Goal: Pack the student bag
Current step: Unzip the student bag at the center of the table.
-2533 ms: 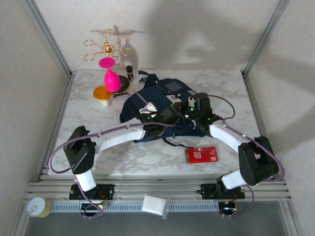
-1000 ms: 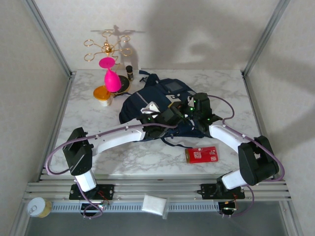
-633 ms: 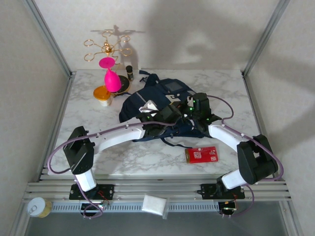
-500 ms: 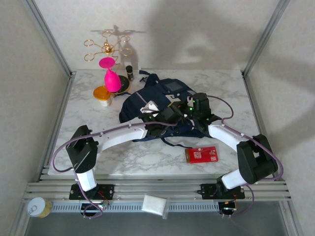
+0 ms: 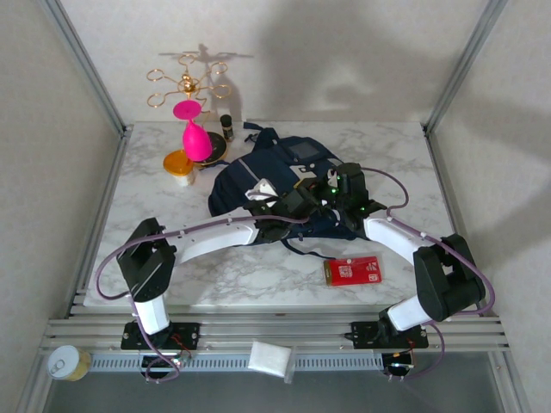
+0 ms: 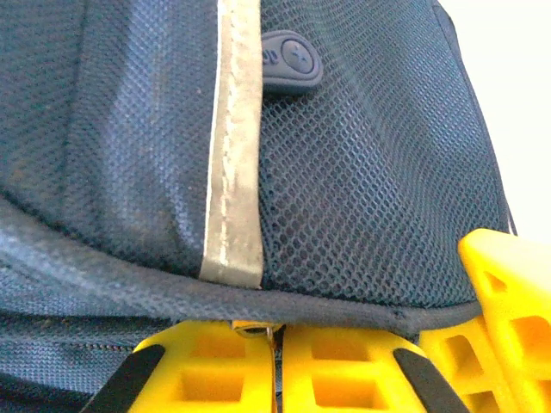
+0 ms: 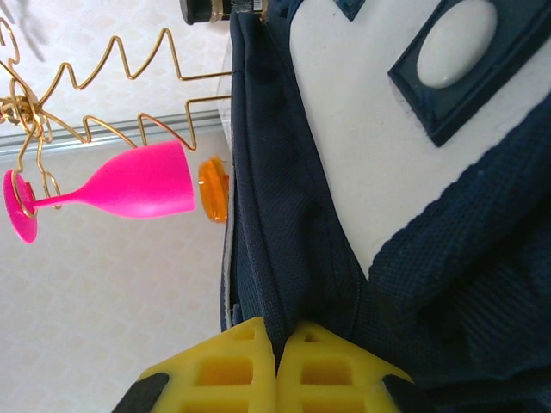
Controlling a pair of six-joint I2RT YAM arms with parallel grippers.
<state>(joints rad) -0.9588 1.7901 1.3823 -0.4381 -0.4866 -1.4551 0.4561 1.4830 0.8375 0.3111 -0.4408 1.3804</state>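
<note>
The student bag (image 5: 274, 168), navy with thin light stripes and a grey square panel, lies at the middle back of the marble table. My left gripper (image 5: 291, 201) is at the bag's near edge. In the left wrist view its yellow fingers (image 6: 215, 370) are shut on a small metal zipper pull (image 6: 251, 327) just under the bag's piped seam, below the blue mesh (image 6: 370, 172). My right gripper (image 5: 337, 186) sits on the bag's right side. In the right wrist view that gripper (image 7: 277, 366) is shut on a fold of the navy fabric (image 7: 280, 224).
A red packet (image 5: 352, 271) lies on the table in front of the bag. At the back left stand a pink glass (image 5: 195, 133), an orange-lidded jar (image 5: 179, 163), a small dark bottle (image 5: 227, 126) and a gold wire rack (image 5: 185, 82). A white pouch (image 5: 269, 357) rests on the front rail.
My left gripper has closed from partly open onto the zipper pull, and its arm shifted slightly. The right gripper has kept its hold on the fabric.
</note>
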